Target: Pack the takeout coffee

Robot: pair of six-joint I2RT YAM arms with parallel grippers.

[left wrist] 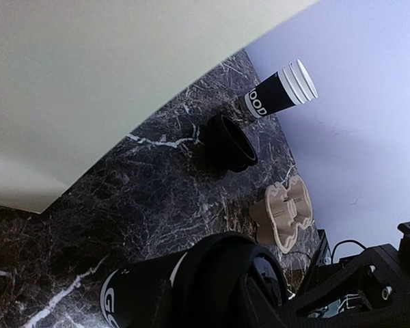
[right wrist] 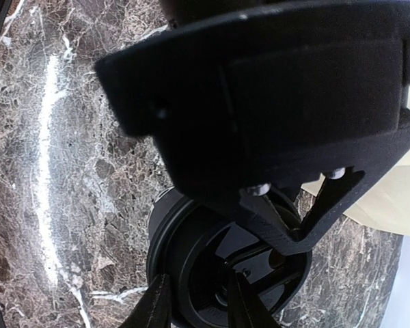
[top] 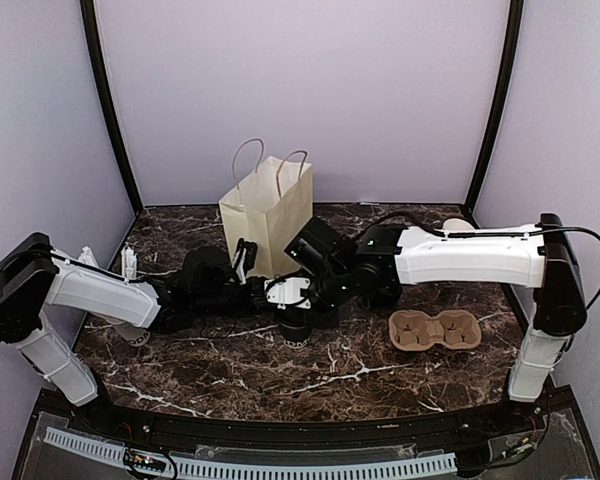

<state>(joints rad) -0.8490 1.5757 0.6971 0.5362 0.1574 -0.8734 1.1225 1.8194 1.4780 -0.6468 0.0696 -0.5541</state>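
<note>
dark brown marble-look tabletop pretty glossy, white veins, cream paper bag smooth and matt, tan moulded-pulp two-hole tray rough, kinda fibrous, round black plastic lid shiny, black white-lettered paper cup matt

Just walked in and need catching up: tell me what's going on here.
Both arms meet mid-table in front of the paper bag. The left pincer grips a dark-sleeved coffee cup, and the right pincer appears to hold a black lid at its top. The two-hole tray sits empty to the right. A stack of cups and a loose lid are on the table nearby, not yet packed.
</note>
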